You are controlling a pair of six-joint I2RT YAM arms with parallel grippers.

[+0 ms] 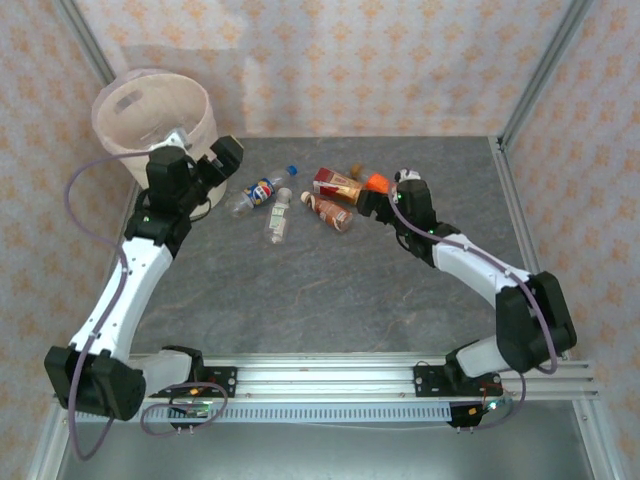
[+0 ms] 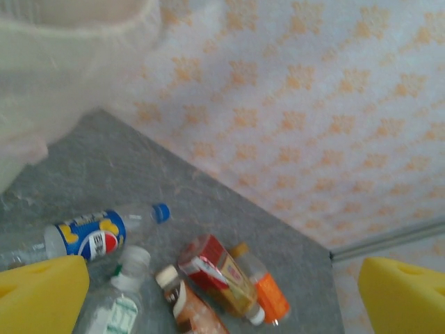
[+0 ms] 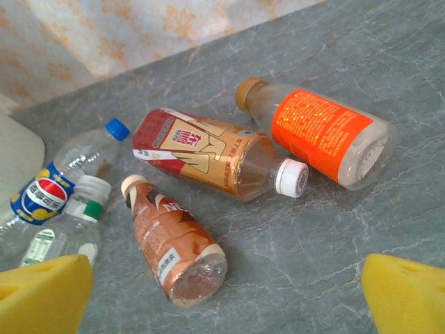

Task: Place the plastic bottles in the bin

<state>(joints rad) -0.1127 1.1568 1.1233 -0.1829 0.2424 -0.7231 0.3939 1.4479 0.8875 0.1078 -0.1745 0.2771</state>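
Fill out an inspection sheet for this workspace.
Surface: grey marbled table, flat.
Job's things: five lying loose mid-table: blue-label bottle, green-label bottle, brown bottle, red-gold bottle, orange-label bottle; bin upright, far left corner.
Clutter: nothing seen.
Grippers: left gripper open, empty, beside bin; right gripper open, empty, by orange-label bottle.
Cables: purple cable loops off left arm.
Surroundings: patterned wall, metal frame post.
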